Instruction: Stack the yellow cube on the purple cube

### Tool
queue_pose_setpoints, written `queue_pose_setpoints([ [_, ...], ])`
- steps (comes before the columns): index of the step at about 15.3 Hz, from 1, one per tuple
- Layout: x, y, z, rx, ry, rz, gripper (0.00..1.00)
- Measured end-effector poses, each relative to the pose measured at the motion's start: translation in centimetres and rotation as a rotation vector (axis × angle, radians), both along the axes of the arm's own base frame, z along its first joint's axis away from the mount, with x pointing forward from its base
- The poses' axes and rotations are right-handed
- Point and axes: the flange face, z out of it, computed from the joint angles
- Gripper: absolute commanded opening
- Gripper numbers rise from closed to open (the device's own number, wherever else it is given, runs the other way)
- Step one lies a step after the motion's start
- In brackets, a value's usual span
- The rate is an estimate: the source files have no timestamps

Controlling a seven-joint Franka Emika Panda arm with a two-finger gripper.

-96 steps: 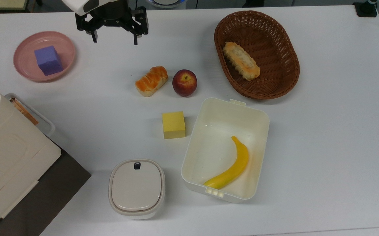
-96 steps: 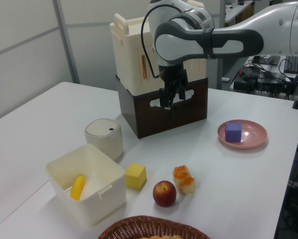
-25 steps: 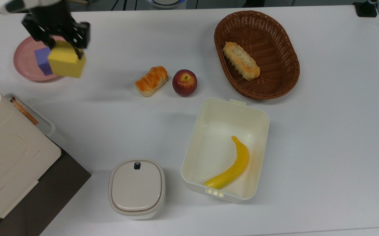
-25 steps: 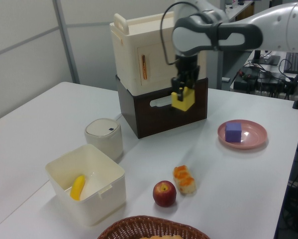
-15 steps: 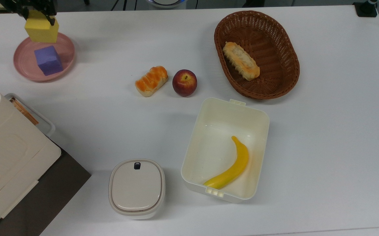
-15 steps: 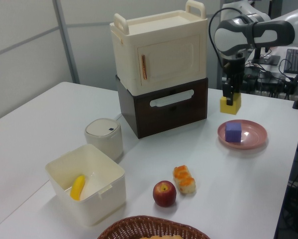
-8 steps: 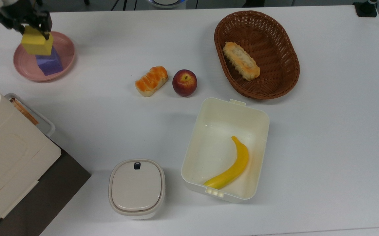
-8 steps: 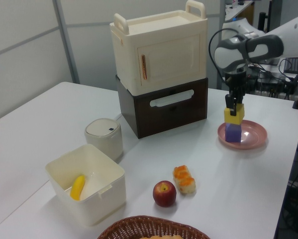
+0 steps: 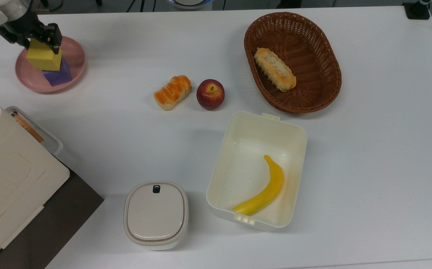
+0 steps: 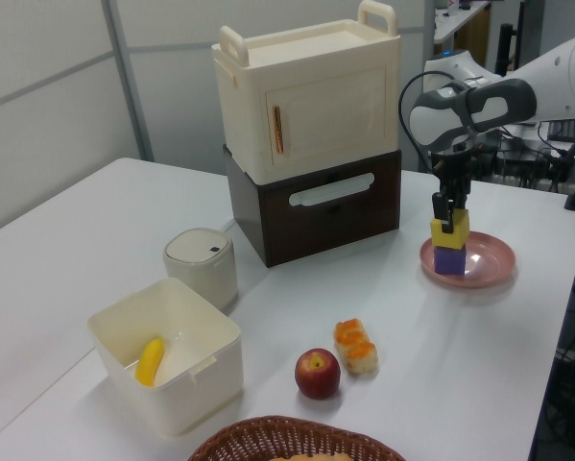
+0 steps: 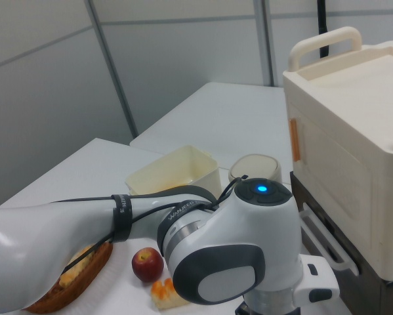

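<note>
Since half a second ago we see the yellow cube (image 9: pixel 43 56) lowered onto the purple cube (image 9: pixel 59 76), where it now sits, in the pink plate (image 9: pixel 74 56) near the tabletop's (image 9: pixel 369 149) far left corner in the top view. Our hand (image 9: pixel 29 37) is opening around the yellow cube from above.

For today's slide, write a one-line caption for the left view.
Gripper releases the yellow cube atop the purple cube on the pink plate.
</note>
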Motion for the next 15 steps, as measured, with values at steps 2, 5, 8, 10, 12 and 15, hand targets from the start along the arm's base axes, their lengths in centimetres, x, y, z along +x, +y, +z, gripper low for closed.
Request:
queue_pose_setpoints([
  [2, 0.2, 0.2, 0.0, 0.001, -0.001, 0.005, 1.00],
  [5, 0.5, 0.5, 0.4, -0.002, -0.008, 0.012, 1.00],
  [8, 1.5, 1.4, 3.2, -0.005, -0.018, 0.030, 1.00],
  [10, 2.7, 3.0, 5.7, -0.001, -0.024, 0.057, 1.00],
  [12, 4.2, 5.4, 8.1, -0.009, -0.057, 0.072, 1.00],
  [15, 6.0, 10.0, 10.7, -0.008, -0.086, 0.070, 1.00],
])
